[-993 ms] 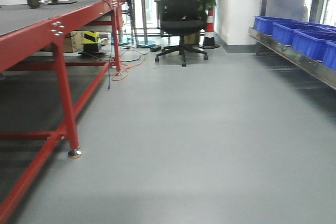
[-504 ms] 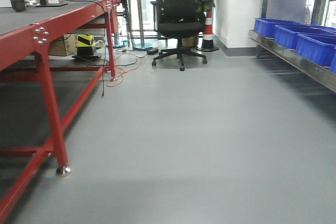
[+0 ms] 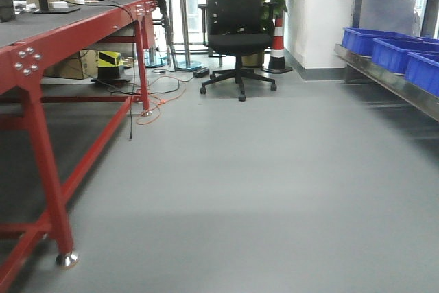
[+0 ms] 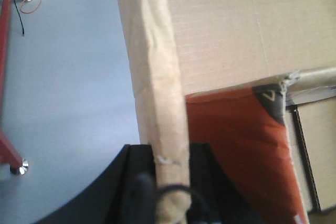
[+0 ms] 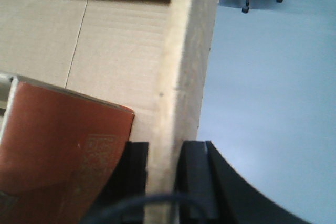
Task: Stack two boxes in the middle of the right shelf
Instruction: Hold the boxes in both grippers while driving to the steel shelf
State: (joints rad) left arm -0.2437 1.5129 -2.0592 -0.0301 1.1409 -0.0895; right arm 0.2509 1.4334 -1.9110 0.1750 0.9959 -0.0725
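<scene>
A brown cardboard box is held between both arms. My left gripper [image 4: 167, 157] is shut on the box's left wall [image 4: 155, 77]. My right gripper [image 5: 165, 153] is shut on its right wall [image 5: 186, 51]. A flat orange-red pack lies inside the box, seen in the left wrist view [image 4: 231, 145] and in the right wrist view [image 5: 58, 145]. The right shelf [image 3: 394, 80] is a metal rack at the right edge of the front view, with blue bins [image 3: 384, 49] on its level. The box and grippers do not show in the front view.
A red-framed table [image 3: 41, 56] runs along the left, its foot [image 3: 66, 259] near me. A black office chair [image 3: 236, 32] and a striped traffic cone [image 3: 277, 42] stand ahead. Cables [image 3: 154, 97] lie on the grey floor by the table.
The front view has moved forward: the table leg has slid down and left, the shelf has shifted to the right, and the chair looks slightly nearer.
</scene>
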